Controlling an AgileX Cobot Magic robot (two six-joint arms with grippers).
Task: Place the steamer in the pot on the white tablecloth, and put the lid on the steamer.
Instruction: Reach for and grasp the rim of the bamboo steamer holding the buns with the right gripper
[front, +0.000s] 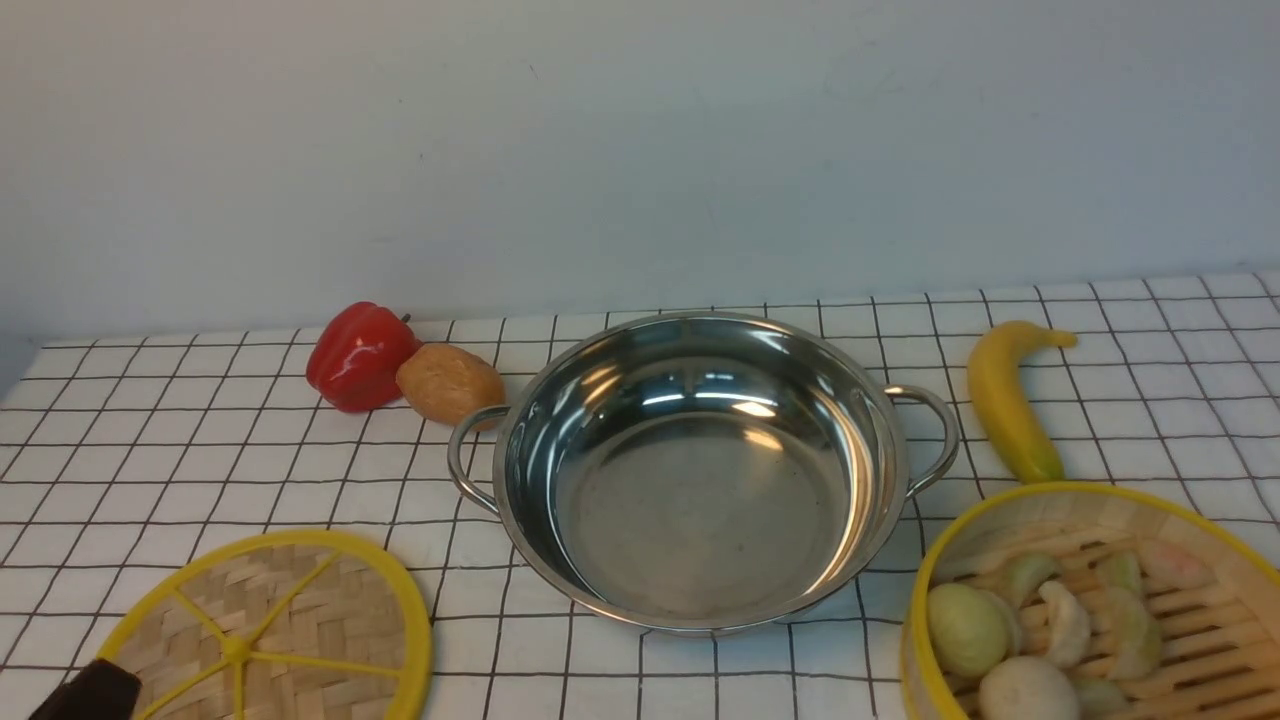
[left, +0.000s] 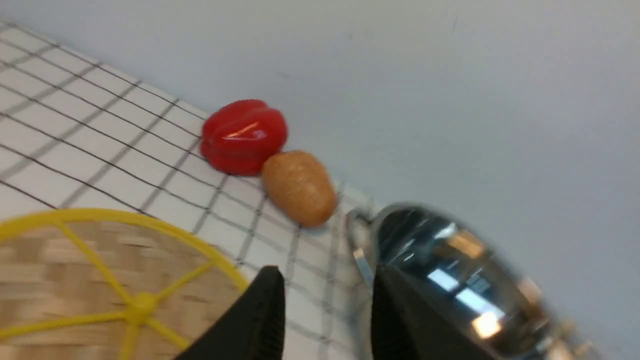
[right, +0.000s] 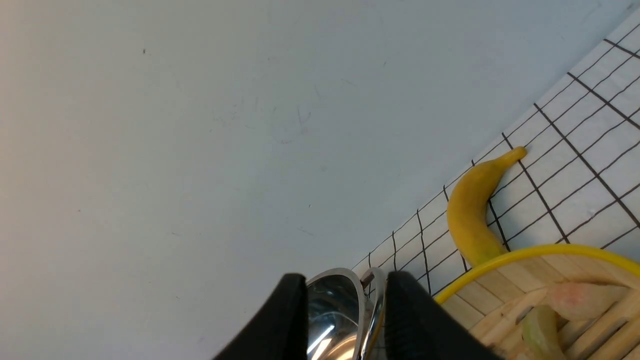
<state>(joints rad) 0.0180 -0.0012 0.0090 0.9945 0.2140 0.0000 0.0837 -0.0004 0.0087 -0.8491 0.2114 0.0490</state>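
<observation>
The shiny steel pot (front: 700, 470) stands empty mid-table on the white tablecloth (front: 200, 460). The lid (front: 270, 630), a flat woven disc with yellow rim and spokes, lies at the front left. The steamer (front: 1090, 610), holding toy dumplings and buns, sits at the front right. My left gripper (front: 85, 695) shows only as a dark tip over the lid's near edge. In the left wrist view it (left: 326, 272) is open and empty, between the lid (left: 75, 280) and the pot (left: 450, 280). My right gripper (right: 346, 277) is open and empty, beside the steamer (right: 550, 300), and is out of the front view.
A red pepper (front: 358, 355) and a potato (front: 450, 384) lie touching each other behind the pot's left handle. A banana (front: 1005, 395) lies behind the steamer, right of the pot. A plain wall closes off the table's back edge.
</observation>
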